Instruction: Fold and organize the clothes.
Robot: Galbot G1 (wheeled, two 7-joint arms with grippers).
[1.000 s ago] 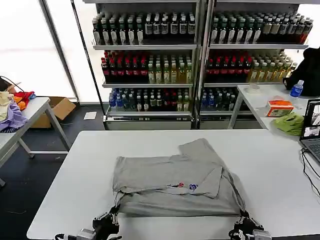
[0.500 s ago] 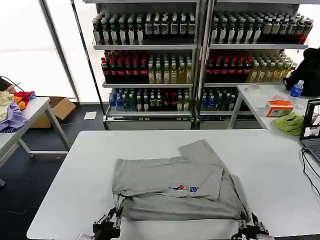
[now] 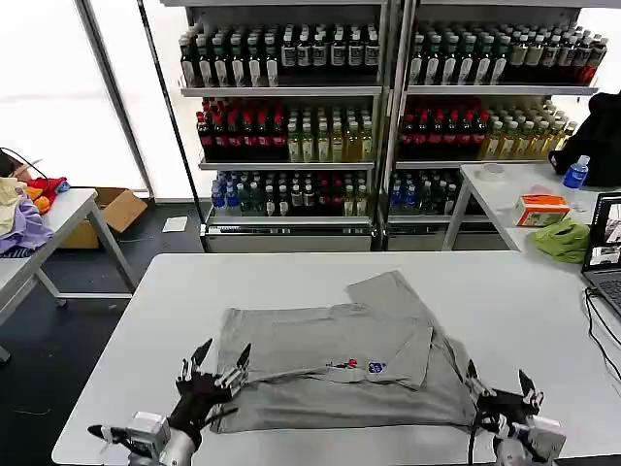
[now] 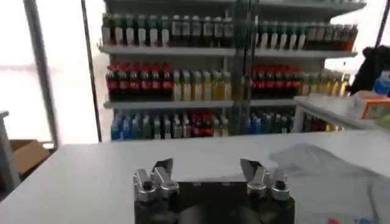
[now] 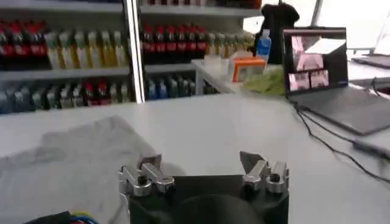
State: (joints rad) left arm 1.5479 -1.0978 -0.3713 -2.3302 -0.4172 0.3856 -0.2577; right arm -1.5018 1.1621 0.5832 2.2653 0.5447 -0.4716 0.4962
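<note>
Lying mid-table toward the near edge, the grey shirt (image 3: 340, 364) was partly folded on the white table (image 3: 505, 301), one sleeve sticking out on the far side. Left gripper (image 3: 215, 364) hovered at its near-left corner, fingers spread, holding nothing. Right gripper (image 3: 500, 386) sat just off the near-right corner, also spread and empty

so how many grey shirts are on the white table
1 that I can tell: a grey cotton short-sleeved shirt, partly folded, lies mid-table near the front edge, between the left tool and right tool, both open. Another could be hidden beneath its layers.
</note>
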